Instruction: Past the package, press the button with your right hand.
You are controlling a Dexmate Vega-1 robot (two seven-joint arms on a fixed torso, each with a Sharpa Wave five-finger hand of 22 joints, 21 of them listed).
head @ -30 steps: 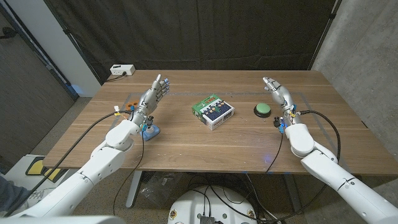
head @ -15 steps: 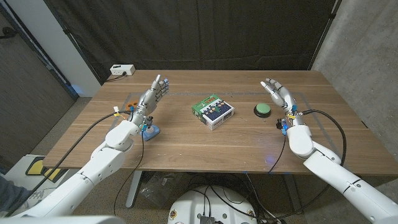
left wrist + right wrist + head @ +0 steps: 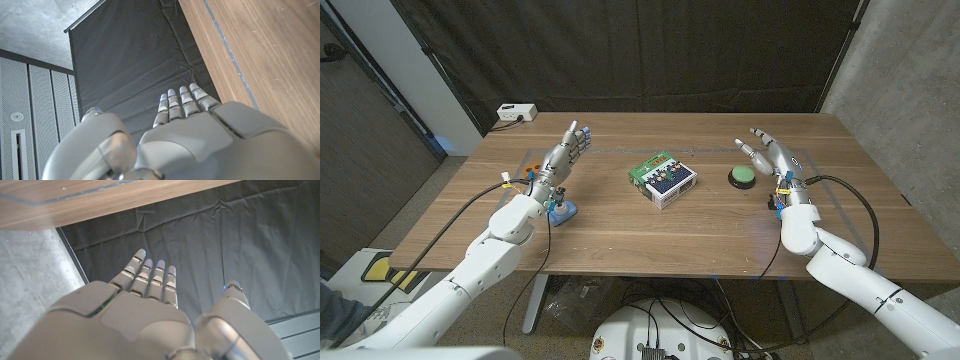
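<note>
1. While both arms reach over the wooden desk (image 3: 650, 225) in the head view, the package (image 3: 662, 180) lies near the desk's middle, a green and white box turned at an angle to the desk's edges. The green button (image 3: 743, 177) sits on a dark base between the package and the desk's right edge, nearer the far edge than the near one. The right robot hand (image 3: 769, 155) is raised just beside the button on its right-edge side, holding nothing, fingers together and pointing toward the far edge; whether it touches the button cannot be told. The left robot hand (image 3: 564, 156) is raised toward the desk's left edge, well apart from the package, fingers straight and lying side by side, holding nothing. A small blue object (image 3: 561, 210) stands on the desk beside the left forearm. A white box (image 3: 517, 113) rests at the far left corner.

2. From the left wrist view, the left robot hand (image 3: 185, 135) shows its palm, fingers extended together toward a black curtain (image 3: 135, 65), with the desk's edge (image 3: 250, 55) alongside.

3. From the right wrist view, the right robot hand (image 3: 145, 310) shows its palm, fingers stretched out, thumb spread aside, nothing held.
</note>
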